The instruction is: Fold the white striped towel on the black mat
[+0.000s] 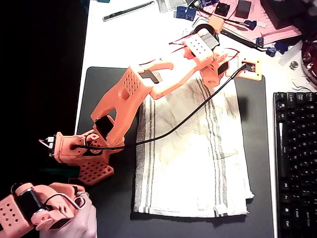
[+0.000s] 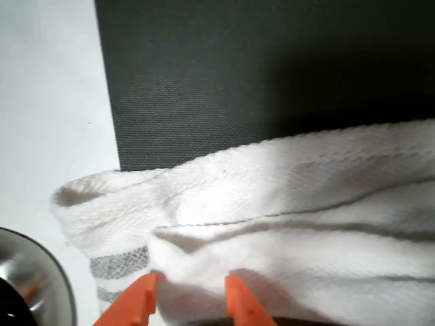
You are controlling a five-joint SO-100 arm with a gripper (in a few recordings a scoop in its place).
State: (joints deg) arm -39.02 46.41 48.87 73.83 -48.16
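Mat (image 1: 114,198): black, flat on the desk, keyboard (image 1: 295,163) beside it.
Towel (image 1: 193,158): white, striped, spread nearly flat on the mat, wrinkled; apparently no fold made yet, so the whole fold remains.
Arm (image 1: 143,87): orange, reaching over the towel's far edge.
Gripper (image 2: 189,299): fingers narrowly parted, a bunched towel corner between them; a firm pinch cannot be told.

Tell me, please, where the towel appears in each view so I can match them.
Overhead view: the towel lies spread on the mat, right of centre, its top edge under the gripper.
Wrist view: the towel fills the lower half, bunched above the orange fingertips.
Shared landmark: the mat.
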